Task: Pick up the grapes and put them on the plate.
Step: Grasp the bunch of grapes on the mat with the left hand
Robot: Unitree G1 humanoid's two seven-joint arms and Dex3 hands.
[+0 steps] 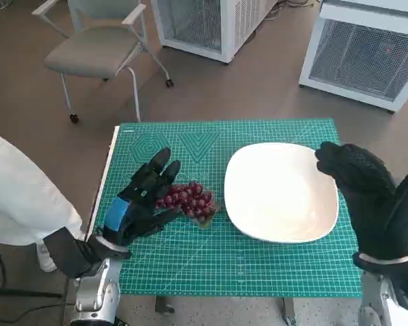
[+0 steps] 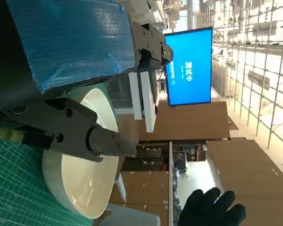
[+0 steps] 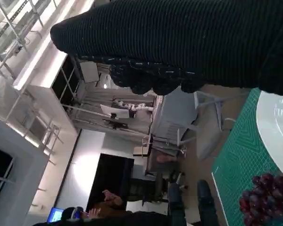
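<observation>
Behind the bench (image 1: 279, 272) sit a grey chair (image 1: 98, 47) and white cabinets (image 1: 364, 54). White plate (image 1: 280, 192) mid-mat, red grapes (image 1: 187, 199) just beside it, left hand (image 1: 144, 197) spread beside them. Right hand (image 1: 370, 197) spread, empty, by the plate's other edge.

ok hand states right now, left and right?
Left hand: open, fingers spread beside the grapes, not gripping them.
Right hand: open, holding nothing, by the white plate.
</observation>
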